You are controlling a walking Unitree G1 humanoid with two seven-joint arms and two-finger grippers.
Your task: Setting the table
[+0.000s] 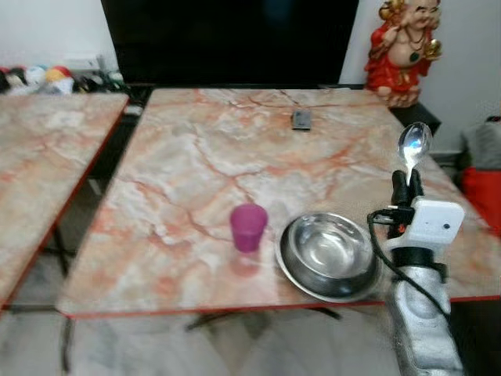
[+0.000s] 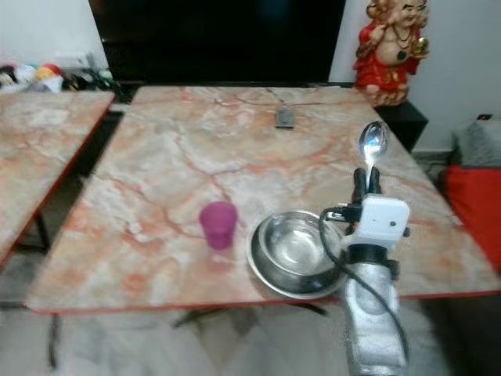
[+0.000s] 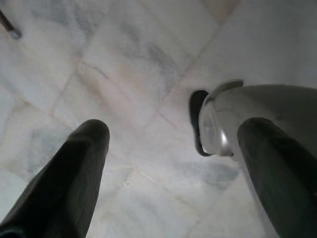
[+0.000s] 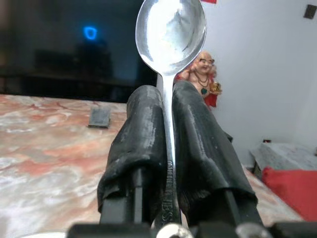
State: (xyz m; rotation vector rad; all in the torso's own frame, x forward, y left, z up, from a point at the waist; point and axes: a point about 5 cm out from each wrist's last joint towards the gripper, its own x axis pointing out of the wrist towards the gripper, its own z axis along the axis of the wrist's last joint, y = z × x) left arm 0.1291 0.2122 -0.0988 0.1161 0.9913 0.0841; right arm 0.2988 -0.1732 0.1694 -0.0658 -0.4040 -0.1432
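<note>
The robot is in the step of bringing the cutlery. The right gripper [image 1: 406, 182] has its two fingers pressed tight on the handle of a spoon [image 1: 414, 144], which points forward and a little up, just to the right of the steel bowl [image 1: 329, 254]. A purple cup [image 1: 248, 227] stands just to the left of the bowl. The left gripper [image 3: 168, 168] hangs idle above the floor, fingers wide apart and empty. Next, the robot probably must tilt the spoon flat and lay it beside the bowl, without knocking the rim.

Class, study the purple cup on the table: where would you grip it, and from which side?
Grip the purple cup across its side walls, near mid-height, coming in level from the table's near edge. It stands upright, open end up, with bare marble on its left; the bowl crowds its right.
</note>
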